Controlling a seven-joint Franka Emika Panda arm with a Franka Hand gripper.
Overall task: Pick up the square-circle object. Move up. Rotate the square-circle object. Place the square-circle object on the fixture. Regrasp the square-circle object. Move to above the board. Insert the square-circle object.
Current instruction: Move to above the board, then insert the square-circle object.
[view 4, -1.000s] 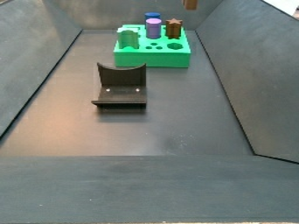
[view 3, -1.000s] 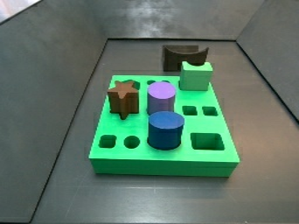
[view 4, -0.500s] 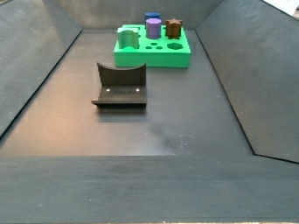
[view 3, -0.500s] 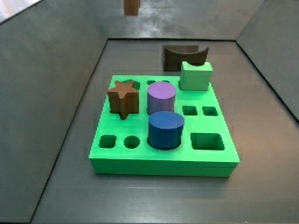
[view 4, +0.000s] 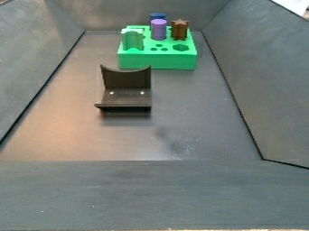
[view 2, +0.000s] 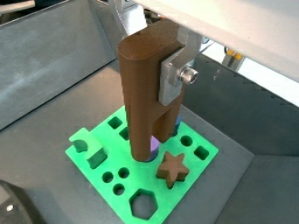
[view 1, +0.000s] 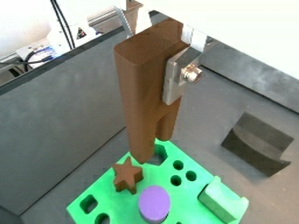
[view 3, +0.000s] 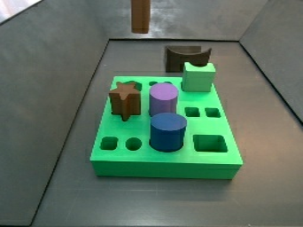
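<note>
My gripper (view 1: 153,63) (view 2: 152,68) is shut on nothing, its long brown fingers hanging upright. A silver mount holds them at the side. Both wrist views show the fingers high above the green board (view 1: 100,206) (view 2: 103,163). In a side view only the fingers' lower end (view 3: 140,16) shows, at the top edge beyond the board (view 3: 113,160). The dark fixture (view 4: 123,88) (view 3: 182,56) (view 1: 260,140) stands on the floor beside the board (view 4: 169,61).
On the board stand a brown star peg (view 3: 124,97) (view 2: 173,168), a purple cylinder (view 3: 164,96), a blue cylinder (view 3: 168,131) and a pale green notched block (view 3: 199,76). Open holes (view 3: 208,143) lie along its near edge. Sloping grey walls (view 4: 36,81) enclose the floor.
In a side view the fingers' lower end has come down into the frame at the top edge, showing more of itself and shifting slightly right. Nothing on the board or the fixture has moved.
</note>
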